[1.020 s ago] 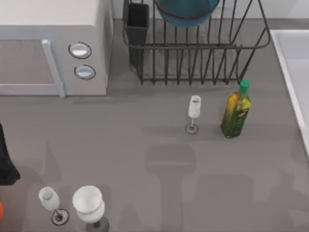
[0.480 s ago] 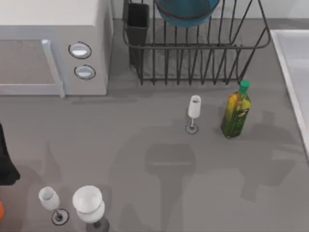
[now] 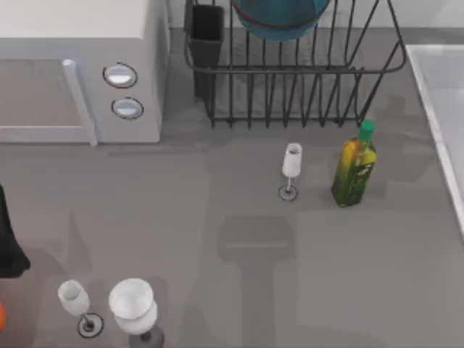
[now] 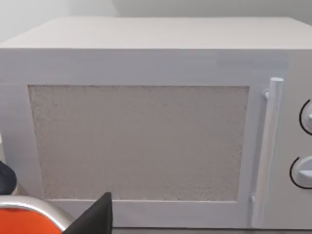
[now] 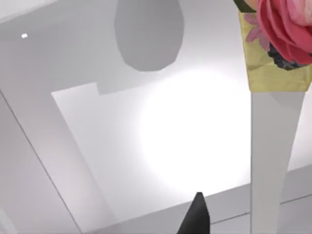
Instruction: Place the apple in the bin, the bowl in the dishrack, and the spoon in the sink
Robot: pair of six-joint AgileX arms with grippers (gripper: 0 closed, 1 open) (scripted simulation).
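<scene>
At the bench's (image 3: 217, 239) left edge a black part of the left arm (image 3: 9, 243) is showing, with something orange (image 3: 2, 313) below it near the front-left corner; whether its pincer is released or clenched I cannot tell. The microwave (image 3: 80, 69) is sitting at the back-left corner, two wine glasses (image 3: 109, 308) standing near the front edge. The bowl (image 3: 279, 16) is resting in the dishrack (image 3: 290, 72) at the back edge. A small glass (image 3: 291, 170) and oil bottle (image 3: 354, 165) are standing beside it. The sink (image 3: 438, 94) is lying at the right edge; the right wrist view is looking into its white basin (image 5: 195, 136).
</scene>
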